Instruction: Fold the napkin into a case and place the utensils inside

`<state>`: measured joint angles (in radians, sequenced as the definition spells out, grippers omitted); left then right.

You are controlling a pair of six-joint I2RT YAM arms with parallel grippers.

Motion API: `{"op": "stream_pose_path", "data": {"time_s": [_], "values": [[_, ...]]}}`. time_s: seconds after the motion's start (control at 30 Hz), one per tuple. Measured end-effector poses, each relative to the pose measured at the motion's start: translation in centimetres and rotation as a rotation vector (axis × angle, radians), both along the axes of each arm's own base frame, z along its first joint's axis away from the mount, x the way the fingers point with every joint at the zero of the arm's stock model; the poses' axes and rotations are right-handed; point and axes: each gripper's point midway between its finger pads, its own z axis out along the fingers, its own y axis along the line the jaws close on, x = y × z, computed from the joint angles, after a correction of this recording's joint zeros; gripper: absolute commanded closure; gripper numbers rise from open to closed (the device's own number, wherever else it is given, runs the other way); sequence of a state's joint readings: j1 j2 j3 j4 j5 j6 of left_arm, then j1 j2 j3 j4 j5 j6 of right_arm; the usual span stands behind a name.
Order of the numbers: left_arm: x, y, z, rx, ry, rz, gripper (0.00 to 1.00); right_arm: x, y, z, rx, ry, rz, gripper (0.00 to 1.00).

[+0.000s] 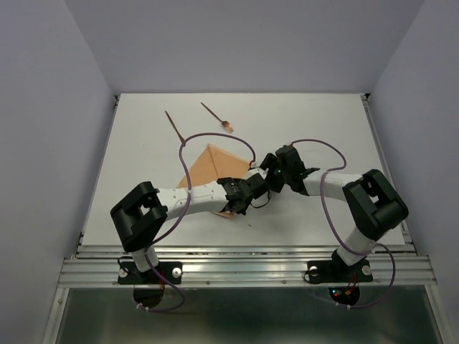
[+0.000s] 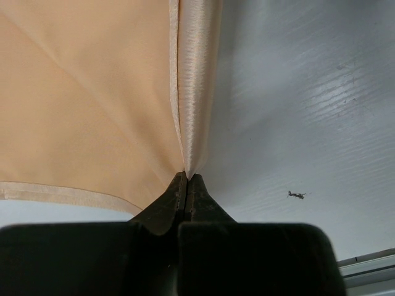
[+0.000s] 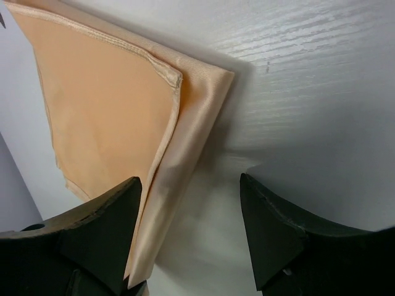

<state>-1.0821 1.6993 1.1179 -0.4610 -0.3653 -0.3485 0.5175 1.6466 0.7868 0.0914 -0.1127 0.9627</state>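
Observation:
The tan napkin (image 1: 211, 170) lies folded on the white table, mid-table. My left gripper (image 1: 252, 192) is shut on the napkin's right edge (image 2: 192, 92), pinching the fold at its fingertips. My right gripper (image 1: 267, 172) is open over the same folded edge (image 3: 185, 154); one finger (image 3: 105, 228) rests on the cloth, the other (image 3: 278, 228) over bare table. Two thin reddish-brown utensils lie at the back: a plain pointed one (image 1: 174, 127) and a fork with a paler head (image 1: 216, 117). No finished case shows.
Grey walls stand on the left, the right and the back. The table's metal rail (image 1: 244, 252) runs along the near edge. A small dark speck (image 2: 296, 195) lies on the table right of my left fingers.

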Motion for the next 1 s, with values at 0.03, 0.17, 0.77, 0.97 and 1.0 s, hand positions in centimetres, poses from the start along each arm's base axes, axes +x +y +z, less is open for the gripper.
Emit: {"op": "stream_pose_path", "data": {"time_s": [0.03, 0.17, 0.77, 0.97, 1.0], "values": [[0.0, 0.0, 0.1, -0.003, -0.001, 0.0, 1.0, 0.2, 0.2, -0.1, 0.009, 0.002, -0.004, 0.33], [-0.1, 0.2, 0.5, -0.015, -0.006, 0.0, 1.0, 0.9, 0.9, -0.2, 0.049, 0.003, -0.02, 0.39], [-0.6, 0.5, 0.5, -0.026, 0.002, -0.006, 1.0, 2.8, 1.9, -1.1, 0.098, 0.021, -0.065, 0.63], [-0.6, 0.5, 0.7, -0.033, -0.001, -0.006, 1.0, 3.3, 2.4, -1.1, 0.107, 0.023, -0.062, 0.62], [-0.6, 0.5, 0.7, -0.032, -0.002, -0.006, 1.0, 3.4, 2.4, -1.1, 0.109, 0.022, -0.062, 0.63]]}}
